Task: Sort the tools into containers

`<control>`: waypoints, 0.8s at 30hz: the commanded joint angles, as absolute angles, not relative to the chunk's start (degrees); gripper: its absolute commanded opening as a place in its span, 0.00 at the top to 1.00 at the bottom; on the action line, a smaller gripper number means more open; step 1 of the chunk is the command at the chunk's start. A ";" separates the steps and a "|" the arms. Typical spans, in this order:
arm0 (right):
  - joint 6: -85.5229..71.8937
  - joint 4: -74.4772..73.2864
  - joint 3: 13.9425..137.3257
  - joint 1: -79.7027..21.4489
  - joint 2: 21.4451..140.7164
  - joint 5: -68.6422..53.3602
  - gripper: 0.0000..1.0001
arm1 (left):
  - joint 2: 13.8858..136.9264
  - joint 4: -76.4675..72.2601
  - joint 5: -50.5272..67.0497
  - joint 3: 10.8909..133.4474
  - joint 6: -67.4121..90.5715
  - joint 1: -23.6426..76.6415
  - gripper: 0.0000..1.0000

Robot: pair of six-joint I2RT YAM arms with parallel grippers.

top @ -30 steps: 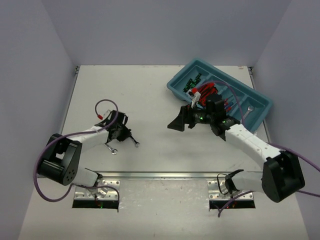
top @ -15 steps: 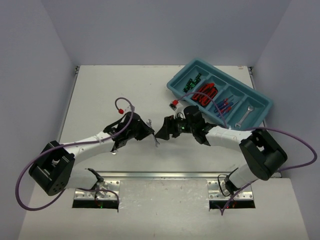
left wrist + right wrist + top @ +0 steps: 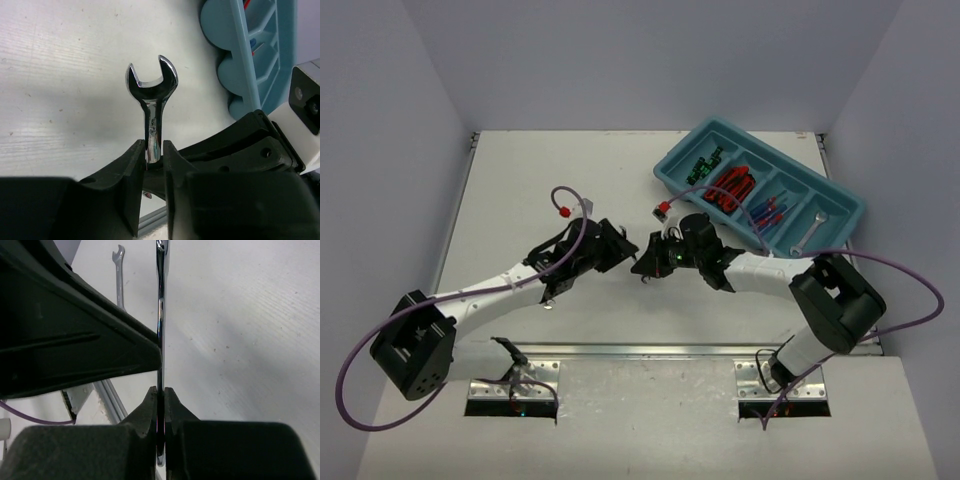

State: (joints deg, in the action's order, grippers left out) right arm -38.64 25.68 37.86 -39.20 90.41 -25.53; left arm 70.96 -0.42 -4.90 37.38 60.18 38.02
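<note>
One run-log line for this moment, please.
stage: mid-table handover | left gripper: letting go of wrench | right gripper: shut on same wrench | second wrench: loose on table

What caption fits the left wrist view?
Left gripper lets go of a wrench's shank, open end pointing away, tray beyond.

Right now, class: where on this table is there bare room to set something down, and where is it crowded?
Bare: the far-left table, from its left edge to the teal tray; also the middle of the near edge. Crowded: the centre, where the right tool grips one wrench as the left tool lets it go, with a second wrench lying near-left of them.
</note>
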 commanded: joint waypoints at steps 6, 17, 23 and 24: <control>-35.60 0.10 39.55 -28.26 69.55 -2.95 1.00 | 65.24 25.68 -25.63 52.09 53.01 37.47 0.00; -33.80 -22.41 51.43 11.03 73.08 19.25 1.00 | 64.32 48.99 -35.42 54.53 68.47 32.80 0.00; -35.08 -22.41 56.62 15.47 84.50 16.15 0.97 | 64.51 50.89 -38.41 53.70 68.12 31.38 0.00; -35.11 -22.54 56.75 15.24 84.82 15.25 0.75 | 64.44 49.95 -37.70 53.09 67.36 30.29 0.00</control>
